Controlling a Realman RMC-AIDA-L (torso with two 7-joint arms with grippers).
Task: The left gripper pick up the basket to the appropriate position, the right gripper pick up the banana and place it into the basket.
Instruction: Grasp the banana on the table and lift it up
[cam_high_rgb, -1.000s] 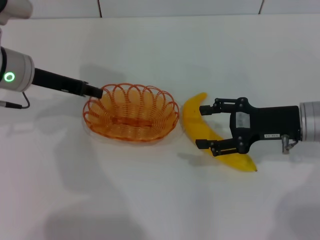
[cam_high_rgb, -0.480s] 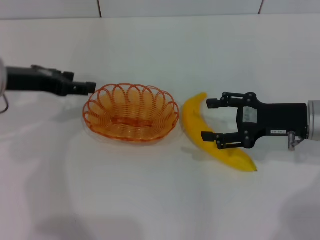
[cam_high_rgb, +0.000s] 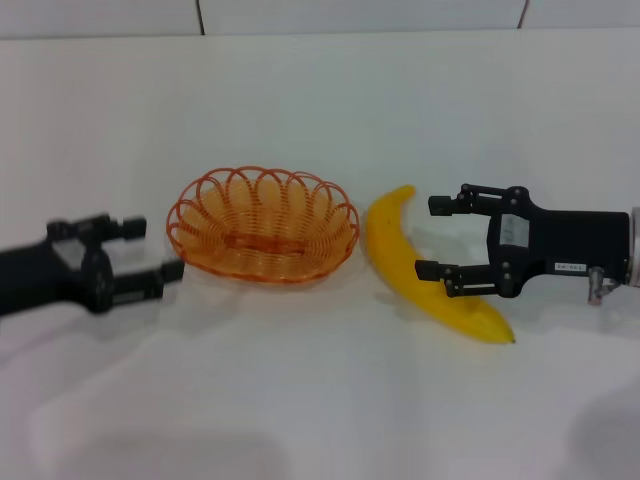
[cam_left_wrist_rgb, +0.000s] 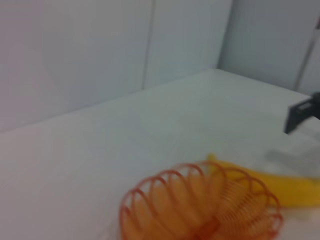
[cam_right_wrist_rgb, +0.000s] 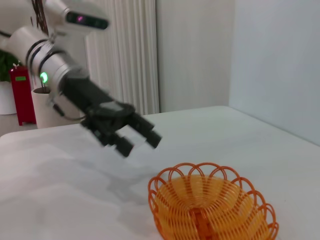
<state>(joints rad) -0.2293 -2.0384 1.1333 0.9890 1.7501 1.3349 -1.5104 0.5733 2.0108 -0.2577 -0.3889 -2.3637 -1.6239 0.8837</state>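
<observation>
The orange wire basket (cam_high_rgb: 262, 225) stands upright on the white table, also seen in the left wrist view (cam_left_wrist_rgb: 200, 210) and the right wrist view (cam_right_wrist_rgb: 210, 210). It holds nothing. My left gripper (cam_high_rgb: 155, 250) is open just off the basket's left end, not touching it; it also shows in the right wrist view (cam_right_wrist_rgb: 137, 141). The yellow banana (cam_high_rgb: 385, 235) lies on the table right of the basket (cam_left_wrist_rgb: 292, 187). My right gripper (cam_high_rgb: 432, 238) is open at the banana's right side, its near finger over the banana's middle, gripping nothing.
A white table (cam_high_rgb: 320, 400) carries everything, with a wall behind it. In the right wrist view, a red object (cam_right_wrist_rgb: 22, 92) and a white curtain stand beyond the table's far side.
My left gripper left the basket's back-left rim, swung toward the front and now stands open off its left end. My right gripper drew back slightly to the right. Basket and banana stayed put.
</observation>
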